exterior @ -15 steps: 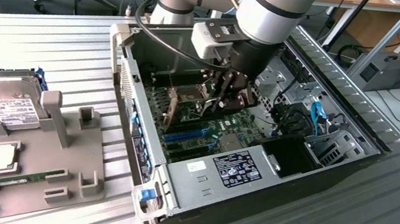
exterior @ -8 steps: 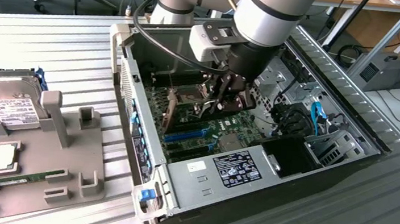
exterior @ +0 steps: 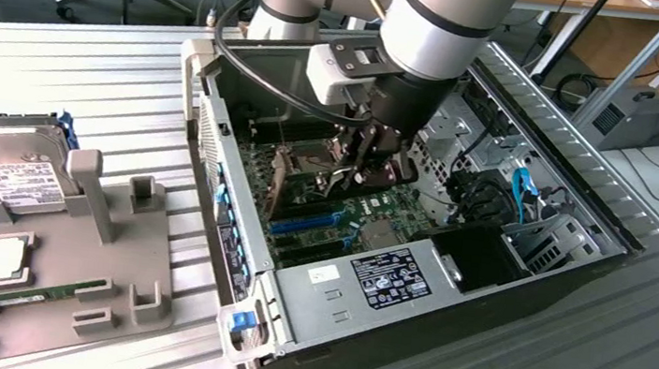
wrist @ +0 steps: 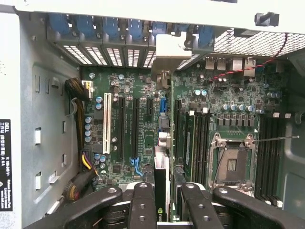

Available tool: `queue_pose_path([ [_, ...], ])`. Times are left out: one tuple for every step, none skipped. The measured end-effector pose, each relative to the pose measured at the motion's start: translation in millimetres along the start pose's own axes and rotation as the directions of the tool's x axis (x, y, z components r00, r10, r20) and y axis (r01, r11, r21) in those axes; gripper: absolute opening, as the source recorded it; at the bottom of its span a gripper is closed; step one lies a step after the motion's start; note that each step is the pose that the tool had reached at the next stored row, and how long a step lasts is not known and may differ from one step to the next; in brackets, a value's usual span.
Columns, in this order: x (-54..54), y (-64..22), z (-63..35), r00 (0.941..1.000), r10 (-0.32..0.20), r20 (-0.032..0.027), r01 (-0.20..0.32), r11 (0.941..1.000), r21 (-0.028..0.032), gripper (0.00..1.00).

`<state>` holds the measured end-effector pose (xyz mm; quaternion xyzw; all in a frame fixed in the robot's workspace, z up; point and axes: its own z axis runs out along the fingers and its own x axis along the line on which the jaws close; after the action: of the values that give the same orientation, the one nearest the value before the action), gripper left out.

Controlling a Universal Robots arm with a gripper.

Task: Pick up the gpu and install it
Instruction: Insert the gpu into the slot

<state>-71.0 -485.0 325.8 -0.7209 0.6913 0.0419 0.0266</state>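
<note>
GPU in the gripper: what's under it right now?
The gpu, held edge-on in the gripper, hangs over the motherboard and its expansion slots. The slot directly beneath is covered.

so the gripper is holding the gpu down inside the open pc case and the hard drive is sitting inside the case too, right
Not quite. The hard drive is not in the case; the exterior view shows it outside, on the grey holder at that view's left. The rest holds: the gripper holds the gpu down inside the open pc case, above the motherboard.
</note>
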Motion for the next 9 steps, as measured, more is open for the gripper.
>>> queue_pose_path([
  [0.1,0.7,0.3,1.0000,0.000,0.0002,0.000,1.0000,0.0000,0.26],
  [0.2,1.4,0.5,1.0000,0.000,0.0001,0.000,1.0000,0.0001,0.26],
  [0.2,2.1,0.7,1.0000,0.000,0.0001,0.000,1.0000,0.0000,0.26],
  [0.2,2.7,0.8,1.0000,-0.001,0.0001,0.001,1.0000,-0.0001,0.26],
  [0.2,3.4,1.0,1.0000,-0.001,0.0000,0.001,1.0000,0.0000,0.26],
  [0.2,4.1,1.1,1.0000,-0.001,0.0001,0.001,1.0000,0.0000,0.26],
  [0.2,4.6,1.2,1.0000,-0.001,0.0000,0.001,1.0000,-0.0001,0.26],
  [0.3,5.0,1.4,1.0000,-0.001,-0.0001,0.001,1.0000,-0.0002,0.26],
  [0.3,5.3,1.6,1.0000,-0.001,-0.0001,0.001,1.0000,-0.0001,0.26],
])
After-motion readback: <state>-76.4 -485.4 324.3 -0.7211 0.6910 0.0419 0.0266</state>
